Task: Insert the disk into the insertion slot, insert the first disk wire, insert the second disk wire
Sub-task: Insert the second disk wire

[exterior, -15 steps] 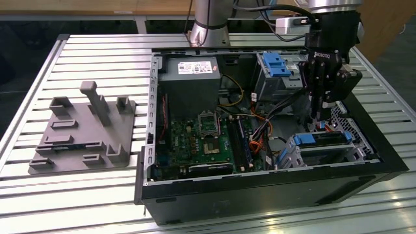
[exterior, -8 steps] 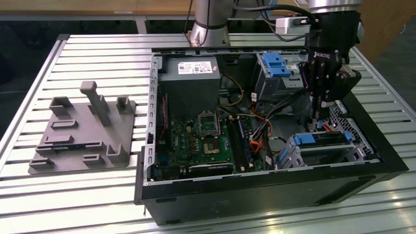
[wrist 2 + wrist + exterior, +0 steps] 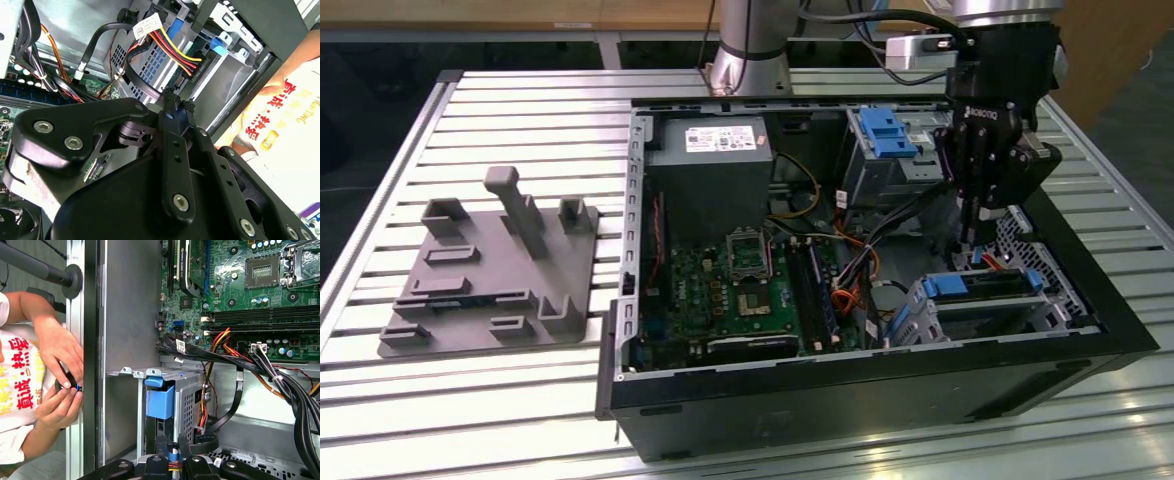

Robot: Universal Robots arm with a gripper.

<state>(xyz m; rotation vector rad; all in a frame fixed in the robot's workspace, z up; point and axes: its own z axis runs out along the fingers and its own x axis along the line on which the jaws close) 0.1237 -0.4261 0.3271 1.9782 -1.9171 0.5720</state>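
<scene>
Hung the gripper (image 3: 971, 243) at a slant inside the open computer case (image 3: 854, 390), black wrist (image 3: 1007, 60) above it, finger links pointing at the case floor. Stood it at the exterior view's right side of the case, between the taller bay (image 3: 862, 178) with a blue latch (image 3: 887, 135) and the small perforated insertion slot (image 3: 1051, 300), tips close over the slot's end that faced the bay. Had the jaws drawn right in, only a thin slit between the fingertips (image 3: 169, 96) in both wrist views. Met a looping black cable (image 3: 131, 75) right at those tips; could not tell whether pinched there or merely touching. Found the disk (image 3: 987, 287) lying in the insertion slot, blue bracket (image 3: 161, 402) showing at its end, perforated cage wall just beside. Spotted a red, yellow and black wire bundle (image 3: 172, 47) running to a plug (image 3: 196, 70) at the disk's end, near the fingertips yet apart from them. Left the motherboard (image 3: 734, 290) well apart, toward the exterior view's left. Traced the silver arm column (image 3: 754, 45) to a foot beyond the case, on the slatted metal table (image 3: 520, 110). Caught a person's hand (image 3: 64, 356) pressed against the other hand (image 3: 59, 405) just outside the case wall in the first wrist view, both closed on a small dark object.
</scene>
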